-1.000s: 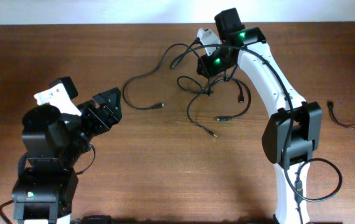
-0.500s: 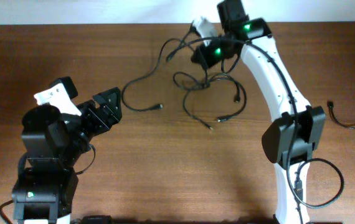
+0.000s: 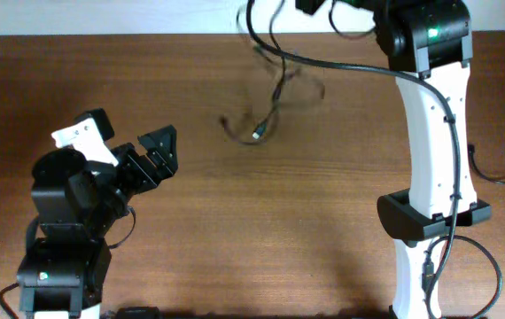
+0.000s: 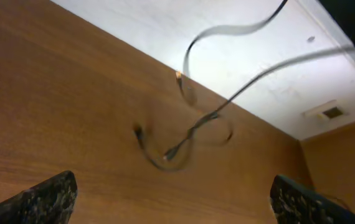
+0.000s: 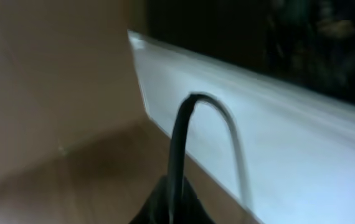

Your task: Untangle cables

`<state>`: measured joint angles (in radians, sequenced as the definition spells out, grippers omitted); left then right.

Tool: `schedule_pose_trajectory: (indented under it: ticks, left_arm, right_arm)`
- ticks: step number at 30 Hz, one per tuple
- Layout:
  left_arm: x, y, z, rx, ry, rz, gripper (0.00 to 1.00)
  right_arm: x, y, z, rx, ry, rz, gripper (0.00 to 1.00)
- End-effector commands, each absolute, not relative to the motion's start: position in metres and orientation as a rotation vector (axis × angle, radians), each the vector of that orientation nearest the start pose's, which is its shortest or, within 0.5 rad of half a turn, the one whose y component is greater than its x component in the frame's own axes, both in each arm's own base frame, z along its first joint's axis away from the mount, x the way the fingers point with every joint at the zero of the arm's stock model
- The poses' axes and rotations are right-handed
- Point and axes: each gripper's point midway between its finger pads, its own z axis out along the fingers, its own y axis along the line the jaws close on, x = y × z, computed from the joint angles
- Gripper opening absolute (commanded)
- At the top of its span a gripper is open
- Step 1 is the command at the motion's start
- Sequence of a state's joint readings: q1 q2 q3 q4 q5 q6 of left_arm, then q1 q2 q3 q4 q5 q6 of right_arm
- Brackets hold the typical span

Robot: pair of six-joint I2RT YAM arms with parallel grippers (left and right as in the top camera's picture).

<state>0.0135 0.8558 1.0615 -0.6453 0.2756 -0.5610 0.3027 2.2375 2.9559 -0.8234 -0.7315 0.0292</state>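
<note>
Aloft, cables [image 5: 177, 143] in right gripper [image 5: 171, 205]

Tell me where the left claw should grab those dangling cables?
Probably the lowest part of the cables, near the plug end. They hang from the right gripper, and that low part is nearest the open left gripper, so come in from the left.

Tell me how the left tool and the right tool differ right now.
The left tool is open and empty; the right tool is shut on the cables. The left tool sits well above the left side of the table; the right tool is high at the far edge, with the cables dangling below it. Both are dark two-finger tools.
</note>
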Motion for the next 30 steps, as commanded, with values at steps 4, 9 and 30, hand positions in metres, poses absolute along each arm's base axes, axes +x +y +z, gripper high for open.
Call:
schedule_pose_trajectory:
  ticks: [4,9,30]
  left_arm:
    - [0.301,-0.05,0.307,-0.332,2.074,-0.624,0.99]
    - [0.309,-0.055,0.287,-0.337,2.152,-0.659,0.99]
    - [0.311,-0.063,0.284,-0.313,2.17,-0.712,0.99]
  right_arm:
    - [0.42,0.273,0.599,-0.8,1.205,1.099,0.04]
    - [0.411,0.272,0.612,-0.832,1.125,1.094,0.04]
    - [0.475,0.15,0.588,-0.726,1.254,0.801,0.04]
